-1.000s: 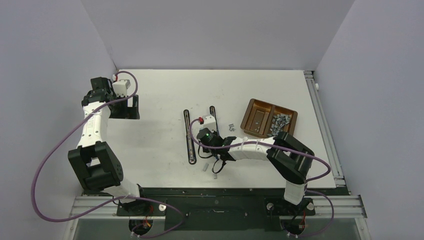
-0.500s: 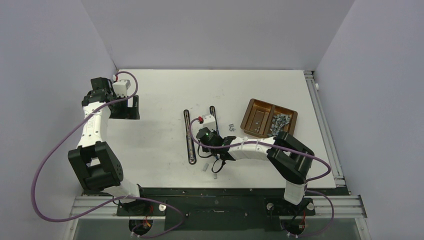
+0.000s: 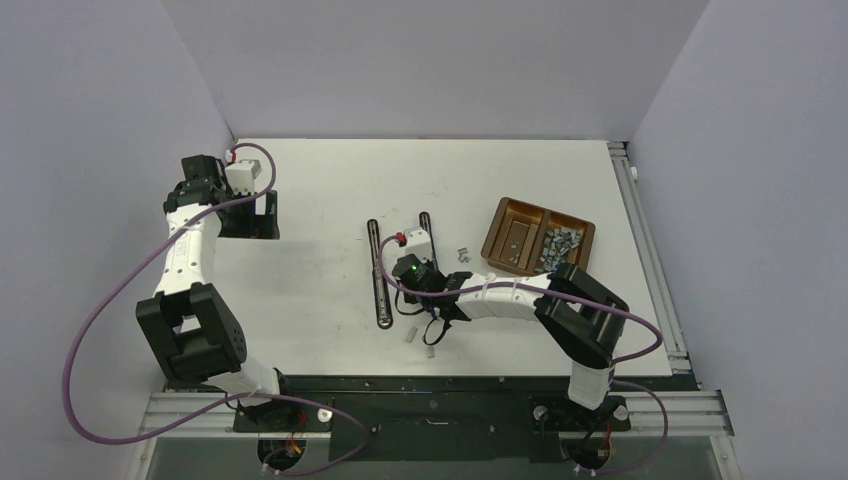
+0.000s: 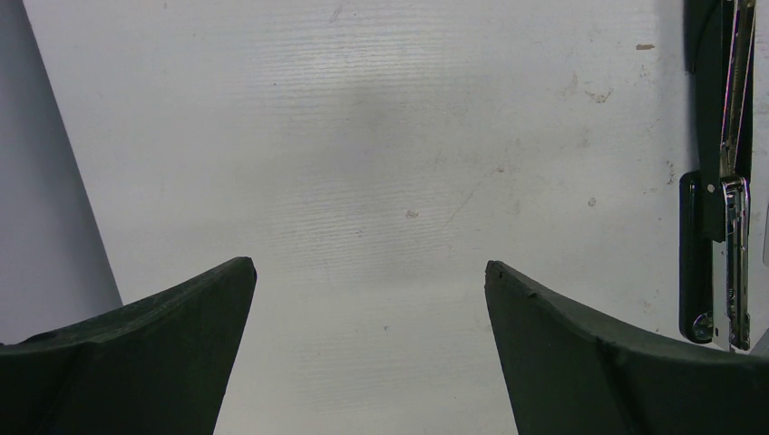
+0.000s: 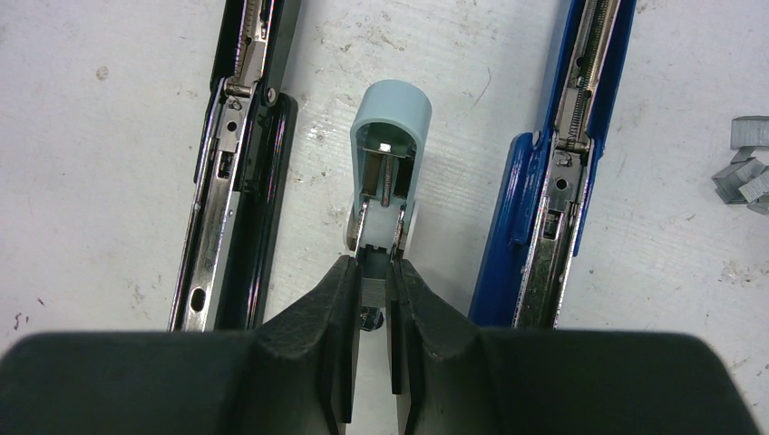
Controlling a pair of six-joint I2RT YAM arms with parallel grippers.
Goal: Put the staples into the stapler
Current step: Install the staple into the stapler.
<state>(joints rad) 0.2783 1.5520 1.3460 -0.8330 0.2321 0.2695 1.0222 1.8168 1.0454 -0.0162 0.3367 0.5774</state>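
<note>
In the right wrist view my right gripper [image 5: 372,269] is shut on a small grey staple strip [image 5: 373,292] and holds it at the open near end of a light-blue stapler [image 5: 391,136]. That stapler lies open between an open black stapler [image 5: 238,172] and an open blue stapler [image 5: 562,172]. In the top view the right gripper [image 3: 409,272] hangs over these staplers, and only the black one [image 3: 378,270] shows fully. My left gripper [image 3: 250,215] is open and empty at the far left, and its wrist view [image 4: 370,267] shows bare table between the fingers.
A brown two-compartment tray [image 3: 505,215] at the right holds a heap of staples [image 3: 557,243]. Loose staples [image 3: 462,255] lie left of it and show in the right wrist view [image 5: 748,172]. Two small grey pieces [image 3: 411,334] lie near the front edge. The walls stand close to the left arm.
</note>
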